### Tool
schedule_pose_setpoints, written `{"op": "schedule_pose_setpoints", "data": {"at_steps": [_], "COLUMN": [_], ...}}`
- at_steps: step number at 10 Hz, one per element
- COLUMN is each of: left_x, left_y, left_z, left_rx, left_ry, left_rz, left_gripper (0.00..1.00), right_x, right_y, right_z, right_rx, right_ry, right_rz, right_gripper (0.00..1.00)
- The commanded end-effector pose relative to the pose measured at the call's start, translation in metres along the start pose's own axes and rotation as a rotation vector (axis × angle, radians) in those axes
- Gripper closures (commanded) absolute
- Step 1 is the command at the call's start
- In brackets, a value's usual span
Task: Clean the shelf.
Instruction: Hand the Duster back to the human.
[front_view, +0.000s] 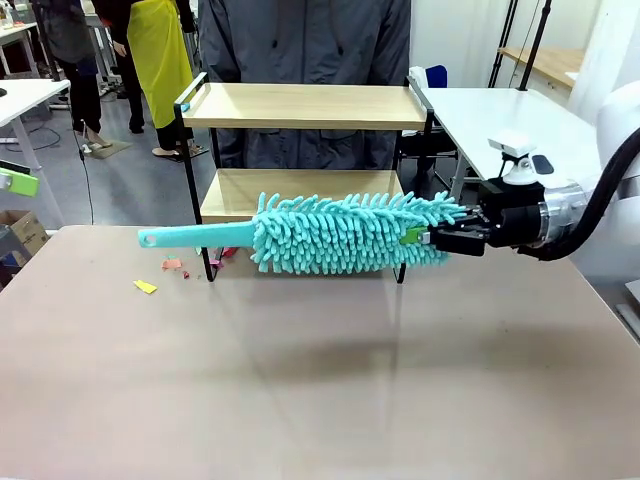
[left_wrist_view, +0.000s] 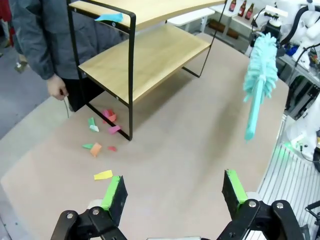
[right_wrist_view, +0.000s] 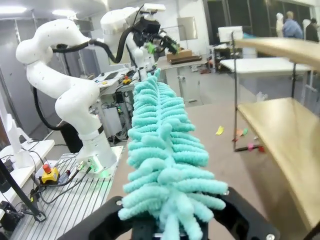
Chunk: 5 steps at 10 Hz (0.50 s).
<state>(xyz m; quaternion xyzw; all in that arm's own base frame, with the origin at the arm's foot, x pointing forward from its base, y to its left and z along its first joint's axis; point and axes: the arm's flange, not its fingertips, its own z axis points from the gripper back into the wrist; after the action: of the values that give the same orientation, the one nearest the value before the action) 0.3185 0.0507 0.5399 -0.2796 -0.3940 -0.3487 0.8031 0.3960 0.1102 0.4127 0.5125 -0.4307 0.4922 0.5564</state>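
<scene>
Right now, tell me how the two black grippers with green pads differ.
The left gripper stands open and empty above the beige tabletop; the right gripper is shut on the fluffy turquoise duster. The left gripper points down at the tabletop; the right gripper lies level, holding the duster sideways before the wooden two-tier shelf. Both have the same black fingers and green pads.

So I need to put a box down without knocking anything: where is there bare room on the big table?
The wide near half of the beige tabletop is bare, in front of the shelf and the teal duster held by the right gripper. It is crowded by the shelf's left leg, where coloured paper scraps lie. The shelf's boards look mostly bare.
</scene>
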Motion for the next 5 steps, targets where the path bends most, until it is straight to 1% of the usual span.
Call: {"op": "schedule_pose_setpoints", "data": {"at_steps": [1,2,3,4,5], "left_x": [0.0,0.0,0.0,0.0,0.0], "left_y": [-0.002,-0.002,-0.002,-0.002,-0.002], "left_z": [0.001,0.001,0.001,0.001,0.001], "left_rx": [-0.009,-0.009,-0.009,-0.009,-0.009], "left_ry": [-0.005,-0.005,-0.005,-0.005,-0.005], "left_rz": [0.006,0.006,0.006,0.006,0.006], "left_gripper": [0.0,0.0,0.0,0.0,0.0], "right_x": [0.06,0.092,0.124,0.158,0.179], "right_y": [0.016,0.024,0.035,0.041,0.044], "right_z": [0.019,0.03,0.044,0.065,0.083], "right_rx": [-0.12,-0.165,-0.221,-0.318,-0.424], "right_ry": [-0.03,-0.046,-0.086,-0.131,-0.171], "right_rz": [0.072,0.113,0.151,0.191,0.19], "right_gripper": [0.84,0.84,0.84,0.84,0.84]}}
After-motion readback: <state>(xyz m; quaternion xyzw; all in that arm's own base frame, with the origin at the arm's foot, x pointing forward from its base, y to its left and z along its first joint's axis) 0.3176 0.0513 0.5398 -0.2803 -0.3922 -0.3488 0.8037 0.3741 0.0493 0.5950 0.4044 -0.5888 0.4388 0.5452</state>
